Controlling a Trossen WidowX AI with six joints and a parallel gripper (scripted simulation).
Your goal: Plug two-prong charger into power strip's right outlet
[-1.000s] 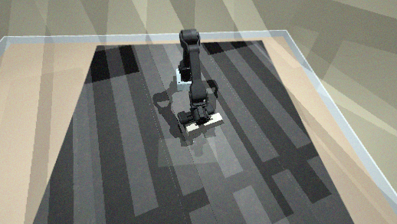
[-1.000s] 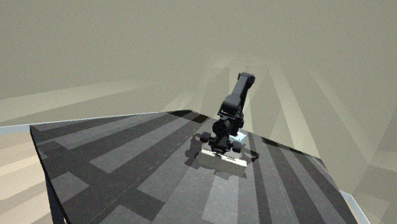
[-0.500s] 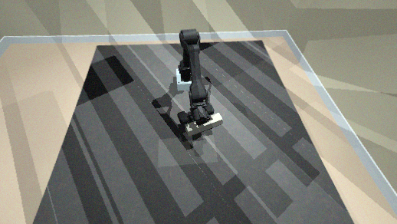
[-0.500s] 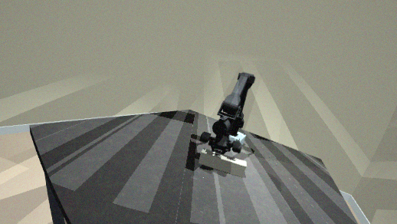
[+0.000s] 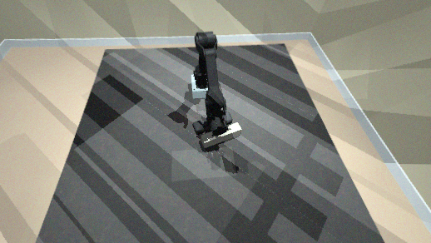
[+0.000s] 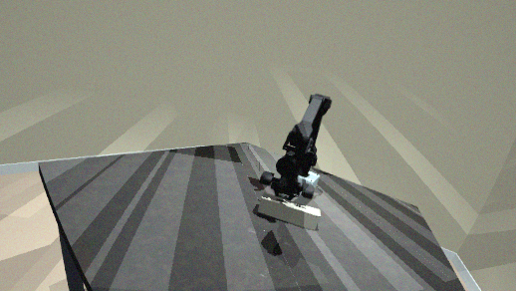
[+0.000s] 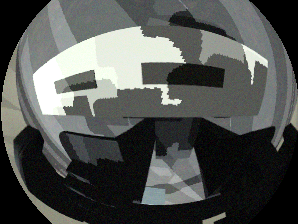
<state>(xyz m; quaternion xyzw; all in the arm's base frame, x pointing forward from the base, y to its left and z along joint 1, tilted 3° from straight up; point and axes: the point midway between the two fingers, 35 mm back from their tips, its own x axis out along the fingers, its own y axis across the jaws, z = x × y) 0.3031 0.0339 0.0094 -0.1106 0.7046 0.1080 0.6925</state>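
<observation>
Arm: the black arm (image 5: 210, 79) reached from its base at the far edge of the striped dark mat (image 5: 125, 179) down toward the middle of it; in the exterior view it leaned forward and down over the strip.

Gripper: the gripper (image 5: 213, 126) pointed downward, directly over the power strip (image 5: 222, 136), and looked to be touching or just above its top face. Its fingers were clamped on something held between them, standing partly apart around it.

Charger: the held thing was taken to be the two-prong charger; it was hidden by the dark gripper body in the top and exterior views, so its shape and its prongs could not be made out.

Power strip: a pale, long block lying flat on the mat, set at a slant in the top view. In the exterior view the power strip (image 6: 289, 211) sat just in front of and beneath the gripper (image 6: 289, 191).

Wrist view: the pale top of the strip (image 7: 120, 76) stretched across the upper half, with a dark rectangular slot (image 7: 193, 76) near the middle. The two dark fingers framed the lower part.

Outlet: whether the prongs had entered the right outlet could not be told.

Small pale block: a light grey box (image 5: 198, 89) sat beside the arm near its base.
</observation>
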